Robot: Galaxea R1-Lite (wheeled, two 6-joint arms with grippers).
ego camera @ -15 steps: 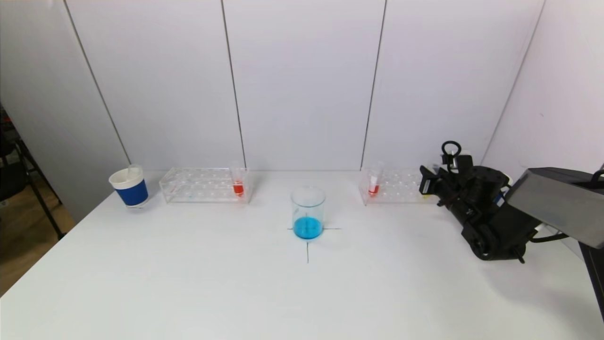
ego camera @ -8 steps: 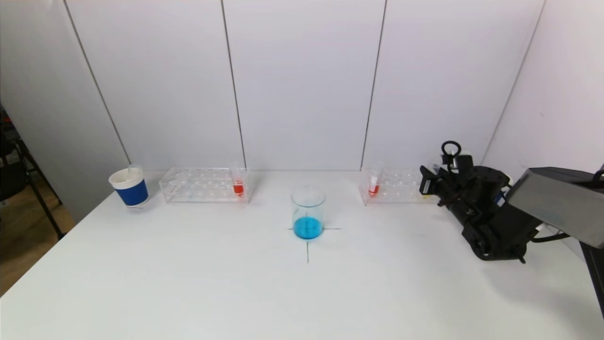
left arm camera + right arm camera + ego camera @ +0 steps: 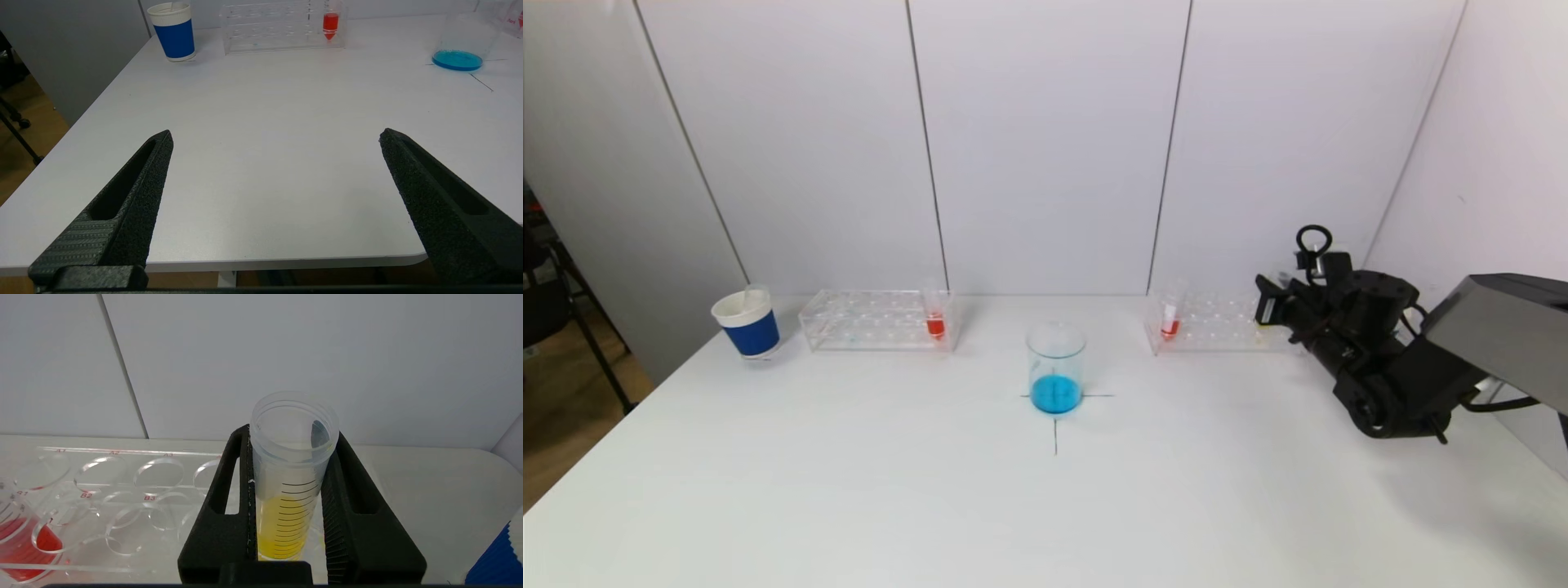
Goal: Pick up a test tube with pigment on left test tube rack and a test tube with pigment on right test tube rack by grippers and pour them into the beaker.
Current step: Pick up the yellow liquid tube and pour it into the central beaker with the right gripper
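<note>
A glass beaker (image 3: 1055, 367) with blue liquid stands at the table's centre on a cross mark. The left rack (image 3: 874, 320) holds a tube of red pigment (image 3: 935, 320). The right rack (image 3: 1209, 322) holds another red tube (image 3: 1170, 322) at its left end. My right gripper (image 3: 1278, 306) is over the right rack's right end, shut on a clear graduated tube of yellow pigment (image 3: 288, 498), held upright between the fingers (image 3: 229, 498). My left gripper (image 3: 276, 134) is open and empty, well above the table near its front edge, out of the head view.
A blue and white paper cup (image 3: 747, 324) stands left of the left rack. Another blue cup's edge (image 3: 496, 559) shows close to the right gripper. Walls close the back and right sides. The table's left edge drops to the floor.
My right gripper has risen a little and shifted slightly right, with the yellow tube in it. Nothing else has moved.
</note>
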